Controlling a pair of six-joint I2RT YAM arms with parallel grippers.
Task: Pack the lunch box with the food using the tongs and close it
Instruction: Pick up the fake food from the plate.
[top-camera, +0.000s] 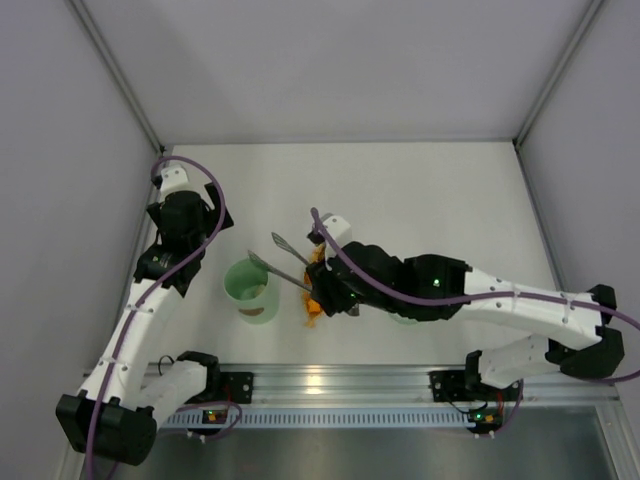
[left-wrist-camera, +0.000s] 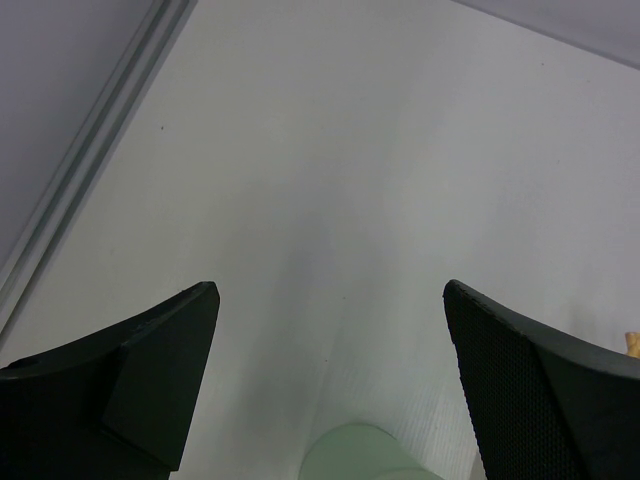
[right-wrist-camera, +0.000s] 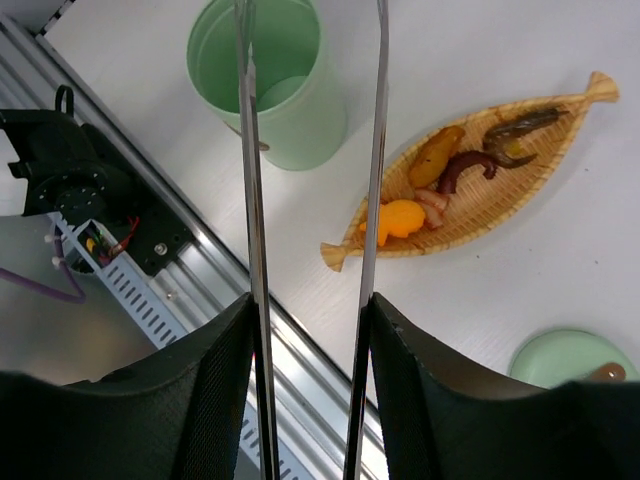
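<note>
We've got the right gripper clamped on the tongs, whose arms are spread and point left at the open lunch box. The food sits in the dish just right of it, with the lid further right. The left gripper is wide open and empty.

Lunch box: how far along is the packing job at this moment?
Done: the tongs are picked up, clamped between the jaws of the right gripper; the lunch box stands open, possibly with one pale piece inside. In hand: the tong tips hang near the box rim. Left: several food pieces lie in the tan woven dish, and the lid lies on the table, not on the box.
</note>
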